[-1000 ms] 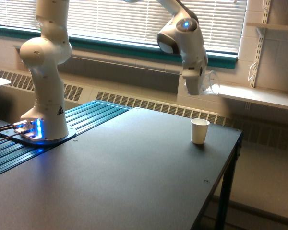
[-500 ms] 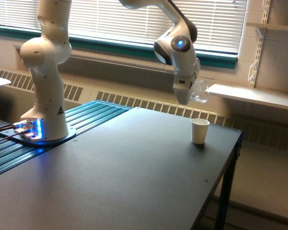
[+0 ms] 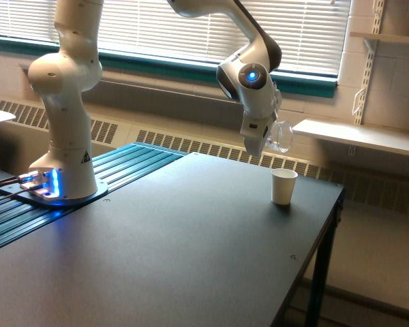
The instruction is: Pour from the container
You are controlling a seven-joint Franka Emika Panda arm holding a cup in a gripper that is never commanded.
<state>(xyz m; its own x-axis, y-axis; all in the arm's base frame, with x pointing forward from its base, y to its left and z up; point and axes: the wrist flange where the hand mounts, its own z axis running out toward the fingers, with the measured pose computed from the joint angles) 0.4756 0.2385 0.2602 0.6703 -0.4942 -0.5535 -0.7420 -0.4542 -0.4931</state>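
My gripper (image 3: pixel 264 139) is shut on the container (image 3: pixel 279 137), a small clear cup held in the air and tilted over toward the exterior view's right. Just below it and slightly to the right, an opaque white paper cup (image 3: pixel 283 186) stands upright on the dark table (image 3: pixel 177 252). The clear cup hangs a short way above the white cup's rim and does not touch it. I cannot make out what is inside either cup.
The arm's white base (image 3: pixel 63 102) stands at the table's left on a blue ribbed plate (image 3: pixel 116 174). The table's right edge (image 3: pixel 324 238) drops off close to the white cup. A white shelf (image 3: pixel 358 136) and window blinds lie behind.
The gripper has come down and to the left with the clear cup, which now hangs lower, closer to the white cup and more tilted. The white cup has not moved.
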